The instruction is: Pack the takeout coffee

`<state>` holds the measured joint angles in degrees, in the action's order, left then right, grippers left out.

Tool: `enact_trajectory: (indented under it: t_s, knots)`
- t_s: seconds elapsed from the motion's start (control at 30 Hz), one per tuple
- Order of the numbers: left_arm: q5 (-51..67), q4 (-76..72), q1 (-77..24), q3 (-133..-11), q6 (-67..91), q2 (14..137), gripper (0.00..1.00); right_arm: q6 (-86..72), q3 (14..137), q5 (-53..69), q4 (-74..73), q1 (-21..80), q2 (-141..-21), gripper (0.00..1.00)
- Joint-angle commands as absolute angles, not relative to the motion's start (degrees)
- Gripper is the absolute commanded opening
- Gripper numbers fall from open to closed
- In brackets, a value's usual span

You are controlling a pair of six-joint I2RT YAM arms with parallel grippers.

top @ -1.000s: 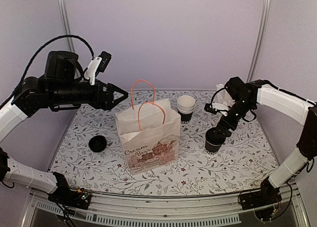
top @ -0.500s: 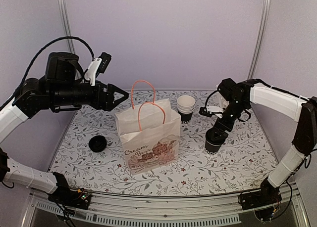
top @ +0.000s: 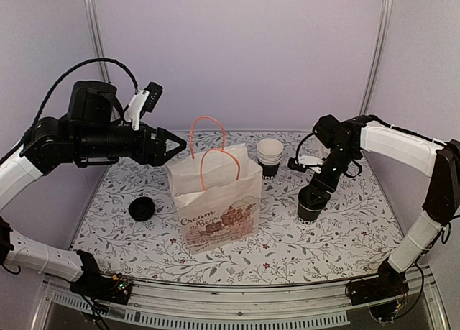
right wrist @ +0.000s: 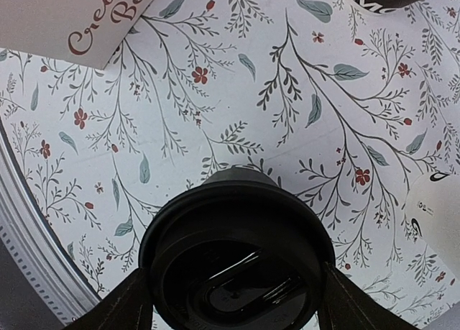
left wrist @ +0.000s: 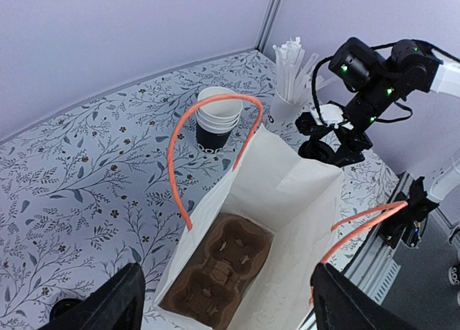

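The takeout coffee [top: 309,209], a small cup with a black lid, stands on the table right of the bag. In the right wrist view its lid [right wrist: 237,265] fills the space between my fingers, which touch its rim on both sides. My right gripper [top: 320,188] [right wrist: 237,305] is shut on it from above. The white paper bag [top: 215,200] with orange handles stands open in the middle. A brown cup carrier [left wrist: 219,272] lies on its floor. My left gripper [top: 172,139] [left wrist: 226,290] hangs open and empty above the bag's left side.
A stack of nested lidless cups [top: 269,154] [left wrist: 215,118] stands behind the bag. A white cup of pale sticks [left wrist: 291,78] stands far right of it. A loose black lid [top: 141,208] lies left of the bag. The bag's corner [right wrist: 65,14] shows in the right wrist view.
My right wrist has shifted a little left and settled over the coffee's lid. The cup has stayed in place. The left arm has barely moved.
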<state>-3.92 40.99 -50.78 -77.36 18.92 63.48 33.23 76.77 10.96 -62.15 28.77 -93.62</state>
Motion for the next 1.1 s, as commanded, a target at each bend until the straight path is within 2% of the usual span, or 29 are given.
enact_trajectory:
  t_s: [0.0, 0.6, 0.77, 0.87, 1.07]
  knots:
    - [-4.3, 39.7, -51.1, -76.4, 19.2, 62.4, 0.82, 32.5, 77.1, 8.6, -63.8, 29.8, -94.7, 0.77]
    - [-4.6, 40.5, -51.1, -76.0, 19.9, 62.0, 0.82, 32.5, 74.6, 5.1, -63.8, 30.8, -93.1, 0.78]
    - [-4.8, 40.8, -51.1, -76.0, 20.2, 61.7, 0.82, 32.2, 73.7, 3.2, -63.1, 31.2, -92.7, 0.76]
    - [-4.9, 41.1, -51.1, -76.2, 20.3, 61.6, 0.82, 32.6, 73.2, 3.3, -63.4, 31.7, -92.0, 0.79]
    - [-5.0, 41.3, -51.1, -76.0, 20.6, 61.3, 0.82, 32.5, 72.8, 2.6, -63.1, 31.9, -91.7, 0.78]
